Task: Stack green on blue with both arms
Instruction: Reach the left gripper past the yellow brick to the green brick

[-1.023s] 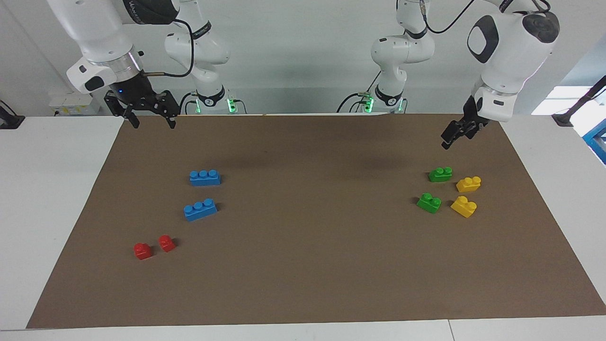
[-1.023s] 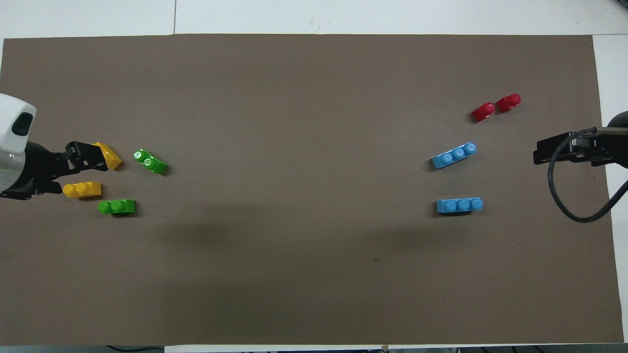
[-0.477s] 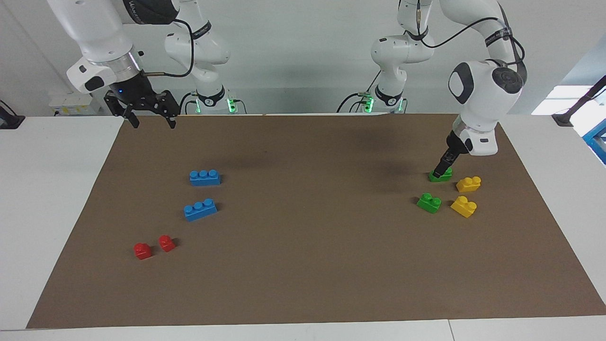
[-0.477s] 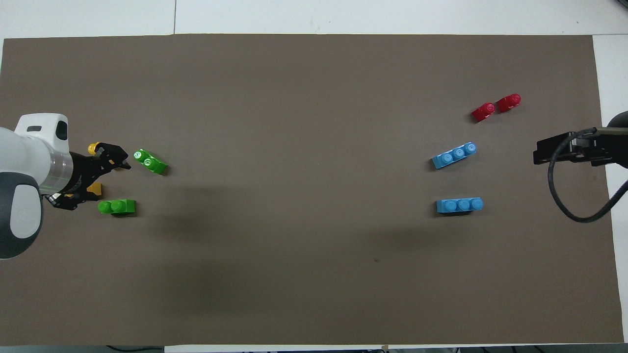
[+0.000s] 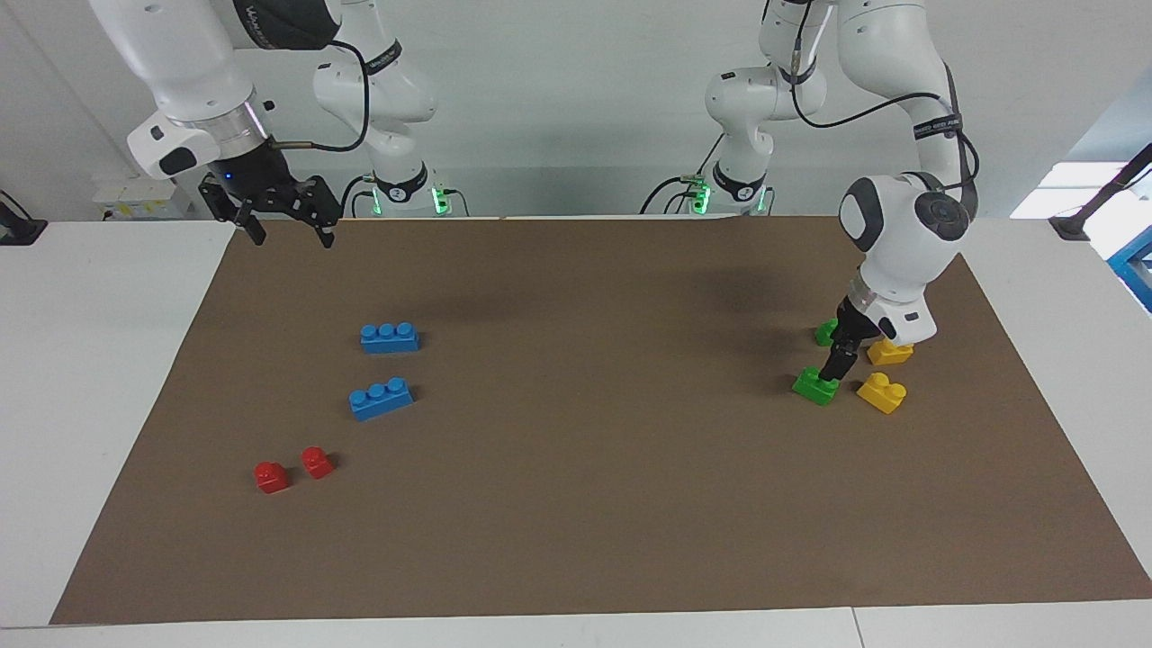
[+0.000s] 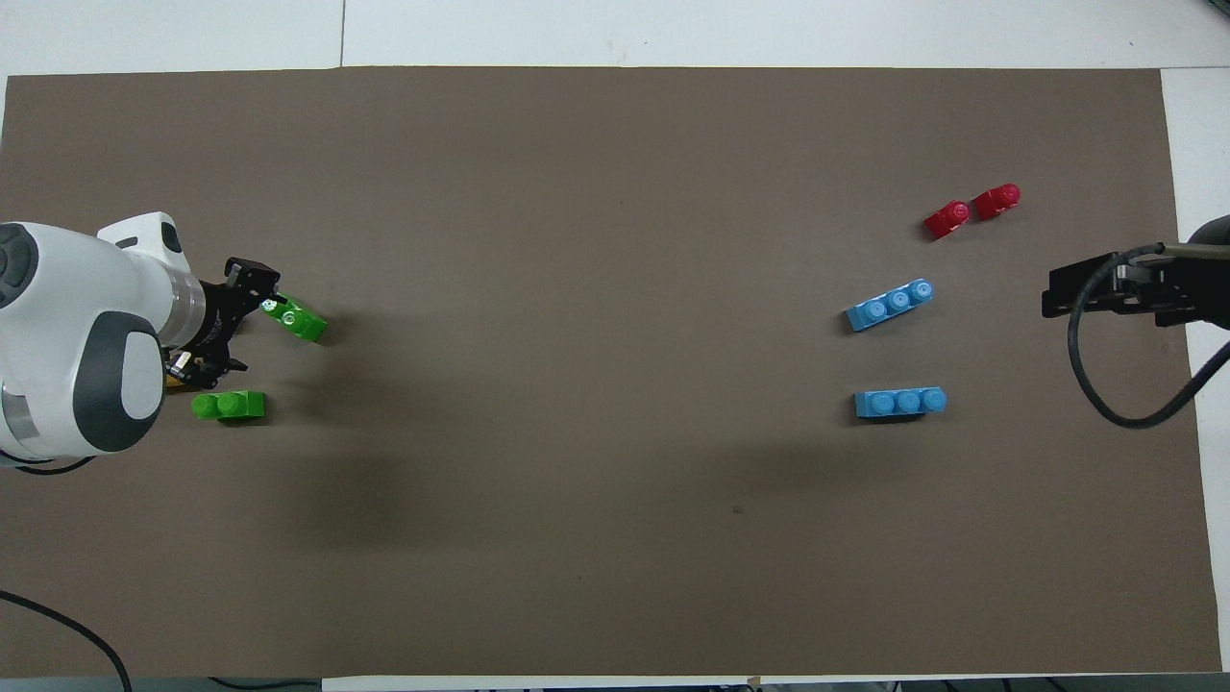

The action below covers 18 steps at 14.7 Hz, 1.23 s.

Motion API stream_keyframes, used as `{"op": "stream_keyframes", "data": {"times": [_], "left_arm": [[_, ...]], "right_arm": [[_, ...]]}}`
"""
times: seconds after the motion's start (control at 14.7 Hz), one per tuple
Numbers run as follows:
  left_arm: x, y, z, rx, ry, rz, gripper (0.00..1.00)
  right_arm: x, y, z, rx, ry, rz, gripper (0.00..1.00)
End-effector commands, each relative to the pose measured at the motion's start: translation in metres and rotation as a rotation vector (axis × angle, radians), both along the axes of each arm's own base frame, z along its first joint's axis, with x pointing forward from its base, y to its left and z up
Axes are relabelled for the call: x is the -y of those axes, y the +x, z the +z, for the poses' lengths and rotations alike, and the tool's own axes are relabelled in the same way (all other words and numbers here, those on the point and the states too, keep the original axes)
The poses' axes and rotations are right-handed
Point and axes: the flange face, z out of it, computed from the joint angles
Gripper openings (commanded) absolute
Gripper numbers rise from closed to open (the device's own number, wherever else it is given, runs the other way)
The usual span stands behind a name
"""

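1. The left gripper (image 5: 839,363) is low at the farther green brick (image 5: 815,386), beside the yellow bricks (image 5: 882,393); it is open and holds nothing.
2. The right gripper (image 5: 286,220) waits open over the mat edge; the blue bricks (image 5: 382,399) lie toward its end.

Left arm: extended low toward its own end of the desk, forearm bent steeply down, wrist angled downward. The left gripper (image 5: 840,362) points down close to the desk surface. Right arm: waits raised at its own end. The right gripper (image 5: 286,236) hangs in the air, fingers (image 5: 255,229) spread apart and pointing down.
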Motion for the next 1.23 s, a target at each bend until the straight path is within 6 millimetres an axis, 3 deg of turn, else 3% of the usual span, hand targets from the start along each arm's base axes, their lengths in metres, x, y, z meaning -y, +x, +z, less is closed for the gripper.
{"op": "stream_keyframes", "data": {"times": [0.0, 0.14, 0.34, 0.61, 0.89, 1.16], "left_arm": [[-0.001, 0.015, -0.005, 0.034, -0.006, 0.030, 1.00], [-0.004, 0.017, -0.010, 0.043, -0.008, 0.038, 1.00], [0.001, 0.022, -0.023, 0.062, -0.010, 0.055, 1.00], [0.009, 0.023, -0.036, 0.037, 0.024, 0.006, 1.00], [0.006, 0.023, -0.036, 0.037, 0.024, 0.009, 1.00], [0.003, 0.025, -0.041, 0.040, 0.023, 0.016, 0.91]], "right_arm": [[0.001, 0.007, -0.024, 0.020, -0.022, -0.120, 0.98], [-0.002, 0.020, -0.042, 0.031, -0.012, -0.235, 0.98], [0.001, 0.046, -0.093, -0.010, 0.001, -0.378, 0.97], [0.001, 0.071, -0.149, -0.064, 0.027, -0.729, 0.96], [0.005, 0.084, -0.182, -0.112, 0.121, -0.817, 0.96], [0.000, 0.090, -0.203, -0.189, 0.213, -0.952, 0.95]]}}
